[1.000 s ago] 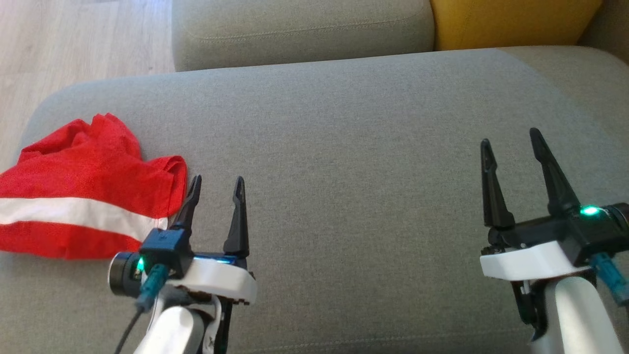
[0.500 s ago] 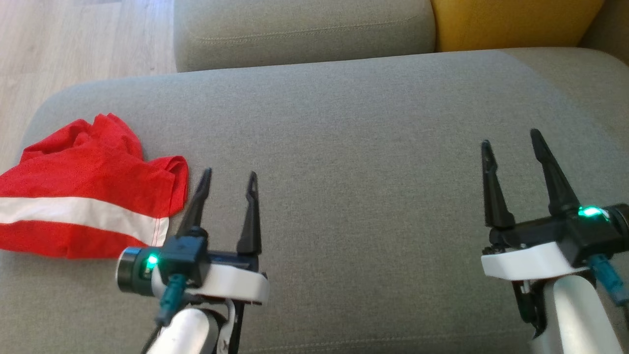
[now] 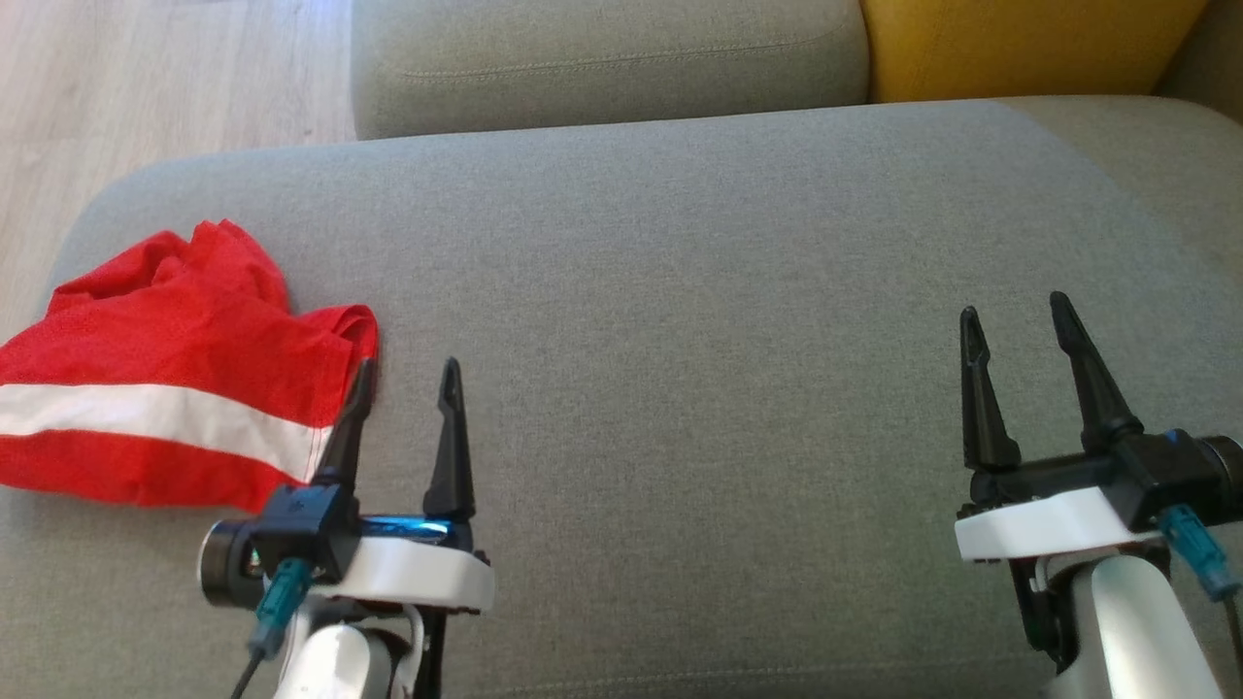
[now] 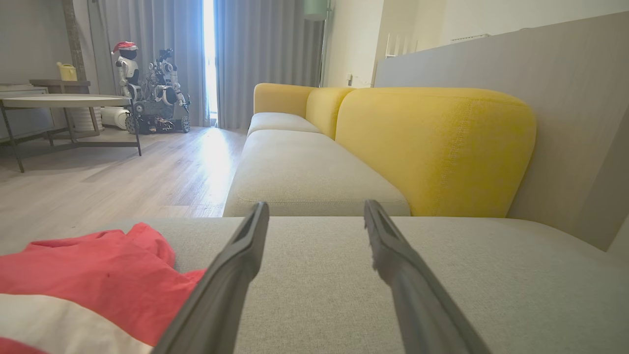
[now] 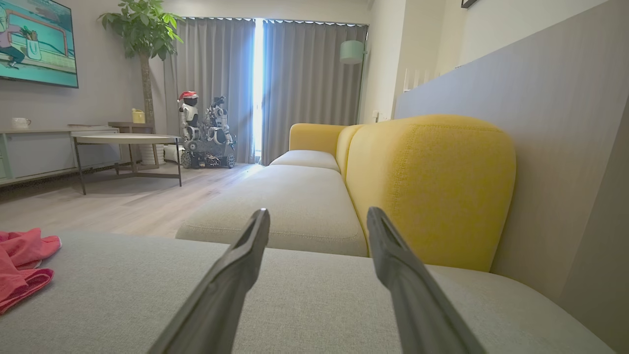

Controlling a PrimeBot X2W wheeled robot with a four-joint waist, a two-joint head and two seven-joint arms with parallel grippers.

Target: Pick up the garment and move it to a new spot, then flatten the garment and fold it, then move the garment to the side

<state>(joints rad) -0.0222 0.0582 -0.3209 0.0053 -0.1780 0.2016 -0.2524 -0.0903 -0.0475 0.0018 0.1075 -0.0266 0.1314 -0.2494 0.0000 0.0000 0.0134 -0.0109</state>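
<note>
Here, left jaws wide, perhaps brushing garment, right jaws wide, empty

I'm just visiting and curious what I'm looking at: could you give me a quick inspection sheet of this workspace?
surface: grey seat cushion, smooth.
job's things: red garment with a white stripe, crumpled at the cushion's left end.
clutter: nothing seen.
grippers: left gripper open, empty, beside the garment's edge; right gripper open, empty, well apart from it.
cables: left wrist cable and right wrist cable, teal plugs.
surroundings: yellow backrest, wooden floor, round table, another robot by the curtains.
</note>
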